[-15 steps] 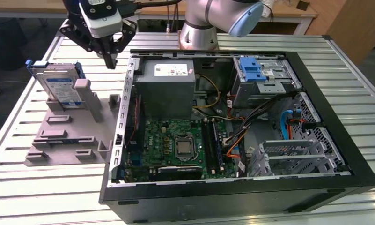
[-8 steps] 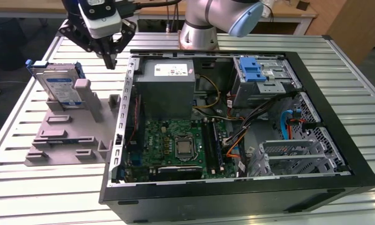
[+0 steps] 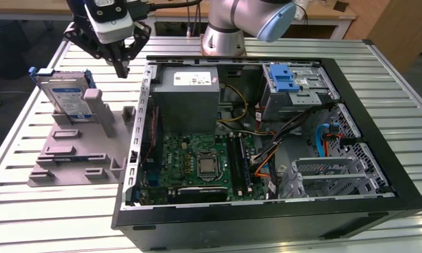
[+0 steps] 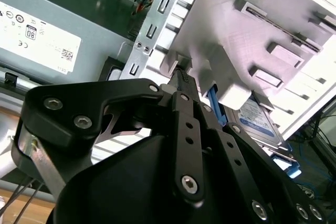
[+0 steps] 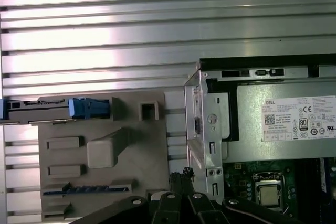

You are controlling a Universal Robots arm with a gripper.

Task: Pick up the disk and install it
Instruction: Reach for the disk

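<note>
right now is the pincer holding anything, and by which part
Nothing is held. The pincer hangs shut and empty, apart from the disk, which stands on edge in its grey stand.

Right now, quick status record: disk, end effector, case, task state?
disk: standing on edge in the grey holder, on the exterior view's left of the computer case; not gripped
end effector: shut, empty, above the table between holder and case, apart from the disk
case: lying on its side, open, board and wiring exposed
task state: disk not yet picked up
</note>
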